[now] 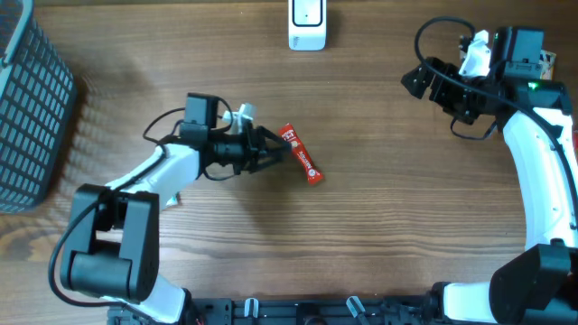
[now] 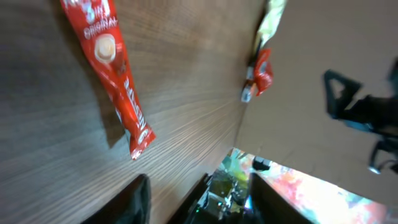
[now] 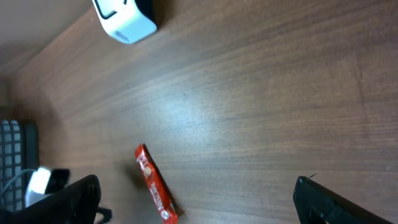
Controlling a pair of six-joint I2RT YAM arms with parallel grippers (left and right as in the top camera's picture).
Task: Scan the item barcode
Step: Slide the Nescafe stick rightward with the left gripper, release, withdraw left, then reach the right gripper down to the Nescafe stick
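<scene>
Sachet (image 1: 301,154): red stick pack, lying flat and diagonal on the wooden table (image 1: 388,208), near centre, printed face up.
Left gripper (image 1: 276,151): jaws apart, tips just beside the sachet's upper end; nothing held.
Right gripper (image 3: 199,202): jaws wide apart, empty, well apart from the sachet.
Scanner (image 1: 307,23): white unit at the far table edge.
Basket (image 1: 32,108): dark mesh, far left.

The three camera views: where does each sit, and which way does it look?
Overhead: above the wooden table, looking straight down; both arms show.
Left wrist: on the left arm, close to the long red plastic sachet; its dark fingers at bottom.
Right wrist: on the right arm, facing the sachet and white boxy scanner; its fingers in bottom corners.
Shared: the sachet, in all three.
</scene>
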